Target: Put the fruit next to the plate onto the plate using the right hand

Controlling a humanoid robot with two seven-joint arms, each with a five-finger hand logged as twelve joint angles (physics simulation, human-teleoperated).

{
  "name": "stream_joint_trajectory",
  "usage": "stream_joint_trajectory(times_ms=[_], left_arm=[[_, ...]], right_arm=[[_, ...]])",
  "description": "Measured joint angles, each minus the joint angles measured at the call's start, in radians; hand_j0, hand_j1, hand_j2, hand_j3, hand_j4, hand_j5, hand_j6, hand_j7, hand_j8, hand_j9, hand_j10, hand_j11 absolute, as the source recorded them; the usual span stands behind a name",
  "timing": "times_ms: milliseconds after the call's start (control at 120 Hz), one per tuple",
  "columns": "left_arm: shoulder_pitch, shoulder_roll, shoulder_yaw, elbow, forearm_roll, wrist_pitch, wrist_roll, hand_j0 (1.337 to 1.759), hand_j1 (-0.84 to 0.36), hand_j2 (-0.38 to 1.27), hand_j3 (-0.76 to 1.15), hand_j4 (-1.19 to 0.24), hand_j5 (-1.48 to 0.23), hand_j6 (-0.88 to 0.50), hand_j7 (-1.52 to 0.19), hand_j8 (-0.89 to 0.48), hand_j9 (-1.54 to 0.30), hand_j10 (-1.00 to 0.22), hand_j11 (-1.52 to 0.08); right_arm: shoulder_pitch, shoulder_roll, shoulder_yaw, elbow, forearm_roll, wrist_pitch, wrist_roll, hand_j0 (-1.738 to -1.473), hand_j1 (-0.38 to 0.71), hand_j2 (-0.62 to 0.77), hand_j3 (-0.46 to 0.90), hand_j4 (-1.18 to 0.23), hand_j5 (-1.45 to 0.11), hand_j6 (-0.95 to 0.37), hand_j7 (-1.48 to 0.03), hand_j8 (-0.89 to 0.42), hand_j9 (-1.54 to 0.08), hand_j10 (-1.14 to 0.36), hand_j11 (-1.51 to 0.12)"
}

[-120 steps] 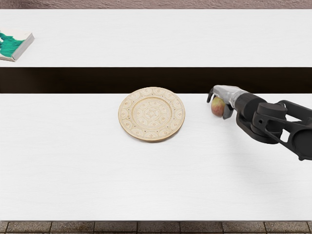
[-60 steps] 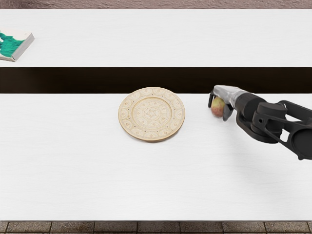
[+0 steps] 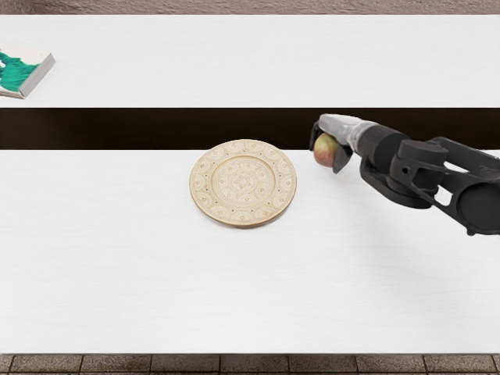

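Matt white table [image 3: 117, 273] with a faint painted-wood grain, under a pale, matt plate [image 3: 201, 187] embossed like carved wood or unglazed ceramic. Smooth, faintly glossy skin on the fruit [image 3: 323, 150], gripped by the silvery, metal-looking right hand [image 3: 336, 137] on a dark, satin, plastic-like arm [image 3: 437, 180]. Far left, a book [image 3: 23, 72] with glossy cover and paper edges.

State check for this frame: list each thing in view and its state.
Round beige patterned plate: flat on the near table, nothing on it.
Small reddish-yellow fruit: gripped, right of the plate, not on it.
Right hand: shut on the fruit.
Green-covered book: closed, lying on the far table.
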Motion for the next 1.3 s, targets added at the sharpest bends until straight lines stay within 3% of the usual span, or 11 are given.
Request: stream_joint_trajectory(times_ms=[467, 867, 1300], left_arm=[[0.000, 0.000, 0.000, 0.000, 0.000, 0.000, 0.000, 1.658, 0.35, 0.00, 0.00, 0.00, 0.00, 0.00, 0.00, 0.00, 0.00, 0.00, 0.00], [0.000, 0.000, 0.000, 0.000, 0.000, 0.000, 0.000, 1.658, 0.35, 0.00, 0.00, 0.00, 0.00, 0.00, 0.00, 0.00, 0.00, 0.00, 0.00], [0.000, 0.000, 0.000, 0.000, 0.000, 0.000, 0.000, 1.658, 0.35, 0.00, 0.00, 0.00, 0.00, 0.00, 0.00, 0.00, 0.00, 0.00, 0.00]], right_arm=[[0.036, 0.127, -0.001, 0.044, 0.001, 0.008, 0.000, -1.653, 0.23, 0.15, 0.00, -0.57, -0.91, -0.30, -0.84, -0.25, -0.89, -0.38, -0.89], [0.060, 0.262, -0.005, -0.076, -0.006, 0.004, 0.000, -1.651, 0.25, 0.17, 0.00, -0.56, -0.90, -0.29, -0.84, -0.24, -0.89, -0.36, -0.89], [0.050, 0.308, -0.025, -0.105, -0.006, 0.007, 0.000, -1.652, 0.25, 0.17, 0.00, -0.56, -0.88, -0.30, -0.83, -0.24, -0.88, -0.37, -0.88]])
